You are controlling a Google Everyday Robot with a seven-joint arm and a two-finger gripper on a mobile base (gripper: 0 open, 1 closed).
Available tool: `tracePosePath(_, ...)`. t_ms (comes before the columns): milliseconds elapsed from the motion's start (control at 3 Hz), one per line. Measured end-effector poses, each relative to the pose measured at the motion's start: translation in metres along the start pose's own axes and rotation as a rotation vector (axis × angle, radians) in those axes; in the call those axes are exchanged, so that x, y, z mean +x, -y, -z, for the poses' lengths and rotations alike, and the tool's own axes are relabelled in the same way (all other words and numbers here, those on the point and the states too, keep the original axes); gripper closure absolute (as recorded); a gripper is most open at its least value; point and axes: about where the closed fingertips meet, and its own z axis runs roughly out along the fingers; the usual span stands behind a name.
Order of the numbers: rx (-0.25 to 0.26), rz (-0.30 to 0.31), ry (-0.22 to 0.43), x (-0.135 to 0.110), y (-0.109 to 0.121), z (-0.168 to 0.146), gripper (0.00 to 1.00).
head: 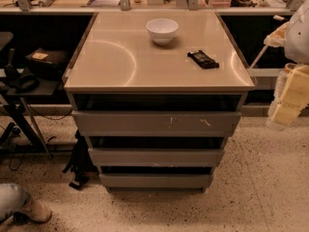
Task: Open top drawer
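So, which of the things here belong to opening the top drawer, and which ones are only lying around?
For the job: top drawer, widest front, pale scratches right of centre; gripper, at the right edge of the view, apart from the drawer.
Lying about: white bowl and black object on the cabinet top; middle drawer; bottom drawer.

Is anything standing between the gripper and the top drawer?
Nothing visible does. The gripper hangs right of the countertop, apart from it; only floor lies before the top drawer. The white bowl sits above, on that countertop.
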Motion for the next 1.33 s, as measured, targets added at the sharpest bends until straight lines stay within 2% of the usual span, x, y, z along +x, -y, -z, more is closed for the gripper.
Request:
tracePosePath(333,0.000,0.000,0.000,0.000,0.000,0.000,0.00)
tracePosePath(667,-0.067,0.038,0.072,-0.011,-0.011,-0.031,0.00)
tracePosePath(1000,-0.187,0.060,0.240,-0.051,-0.048,-0.094,0.00)
tracePosePath(1333,-0.358,0.065,0.384,-0.116,-0.105,-0.187,0.00)
